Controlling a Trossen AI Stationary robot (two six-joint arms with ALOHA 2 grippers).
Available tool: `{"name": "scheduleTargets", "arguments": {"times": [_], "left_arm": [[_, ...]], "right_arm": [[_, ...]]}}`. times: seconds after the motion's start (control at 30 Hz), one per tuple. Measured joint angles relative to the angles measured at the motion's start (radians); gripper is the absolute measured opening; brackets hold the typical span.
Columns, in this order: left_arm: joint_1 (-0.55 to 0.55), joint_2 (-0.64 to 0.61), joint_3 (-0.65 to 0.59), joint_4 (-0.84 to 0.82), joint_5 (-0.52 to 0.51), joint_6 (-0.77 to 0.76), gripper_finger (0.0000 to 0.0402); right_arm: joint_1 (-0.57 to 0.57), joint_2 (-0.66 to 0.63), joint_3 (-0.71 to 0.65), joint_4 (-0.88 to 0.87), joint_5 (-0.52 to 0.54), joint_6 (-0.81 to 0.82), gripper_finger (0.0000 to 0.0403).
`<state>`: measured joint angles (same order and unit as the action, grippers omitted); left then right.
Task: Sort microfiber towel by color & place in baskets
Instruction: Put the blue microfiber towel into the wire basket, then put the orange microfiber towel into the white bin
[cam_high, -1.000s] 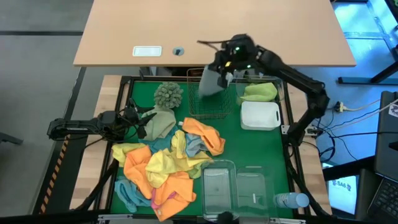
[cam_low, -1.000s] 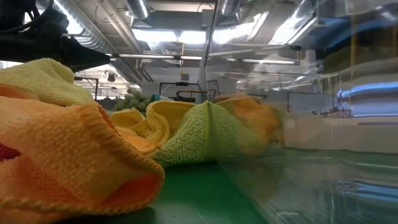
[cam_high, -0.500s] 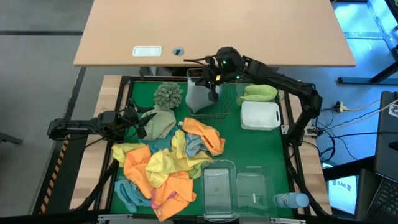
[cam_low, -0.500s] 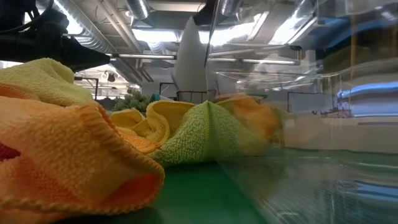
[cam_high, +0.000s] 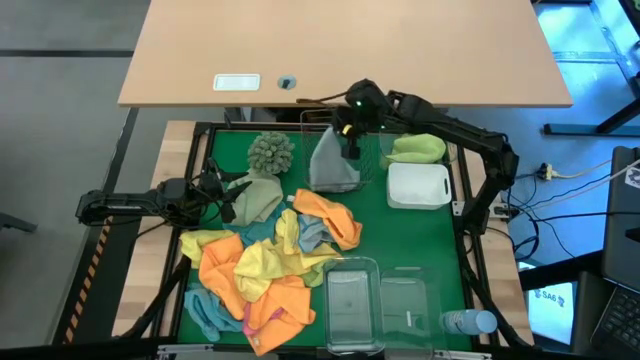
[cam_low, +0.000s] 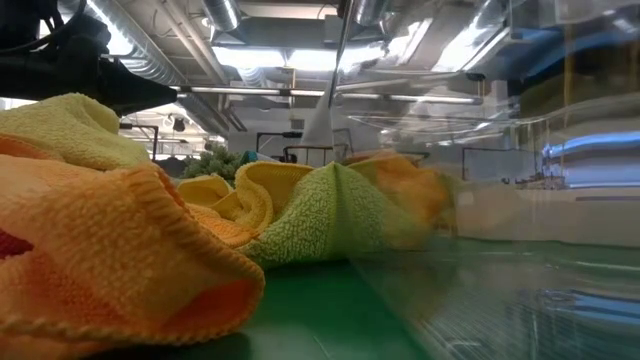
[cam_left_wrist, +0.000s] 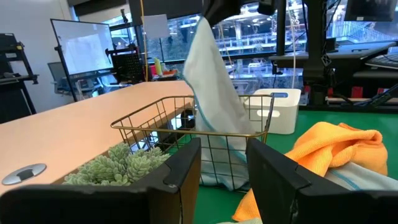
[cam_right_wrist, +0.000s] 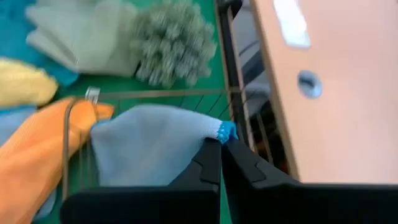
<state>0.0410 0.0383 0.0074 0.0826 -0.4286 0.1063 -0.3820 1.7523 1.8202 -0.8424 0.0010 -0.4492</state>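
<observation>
The right claw (cam_high: 349, 133), upper centre of the high view, is clamped on a pale grey-blue towel (cam_high: 333, 165) hanging into the copper wire basket (cam_left_wrist: 186, 140). The left claw (cam_high: 225, 196), mid-left beside the towel pile (cam_high: 265, 265), has fingers apart.

The right pincer (cam_high: 350, 137) has lowered above the wire basket (cam_high: 335, 160); the grey-blue towel (cam_high: 333, 165) beneath it now hangs into the basket.
</observation>
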Motion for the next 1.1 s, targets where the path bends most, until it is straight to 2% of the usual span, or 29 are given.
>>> {"name": "scheduleTargets", "arguments": {"times": [0.33,0.43,0.6,0.73,0.83,0.97,1.1], "left_arm": [[0.0,0.0,0.0,0.0,0.0,0.0,0.0124],[0.0,0.0,0.0,0.0,0.0,0.0,0.0124],[0.0,0.0,0.0,0.008,0.0,0.0,0.0124],[0.0,0.0,0.007,0.113,0.022,-0.027,0.0124],[-0.001,0.0,0.049,0.132,0.041,-0.057,0.0124],[-0.004,0.0,0.105,0.091,0.087,-0.109,0.0124],[-0.025,0.013,0.172,-0.044,0.123,-0.181,0.0124]], "right_arm": [[0.002,0.0,0.0,-0.042,0.017,-0.004,0.0004],[0.002,0.0,0.0,-0.051,0.042,-0.027,0.0019],[0.002,0.0,0.0,-0.051,0.109,-0.056,0.0094],[0.006,0.0,0.0,-0.051,0.174,-0.056,0.0171],[0.027,0.0,0.0,-0.053,0.233,-0.055,0.0215],[0.095,0.0,0.0,-0.102,0.307,-0.051,0.0251],[0.179,0.0,0.0,-0.202,0.327,-0.035,0.0263]]}}
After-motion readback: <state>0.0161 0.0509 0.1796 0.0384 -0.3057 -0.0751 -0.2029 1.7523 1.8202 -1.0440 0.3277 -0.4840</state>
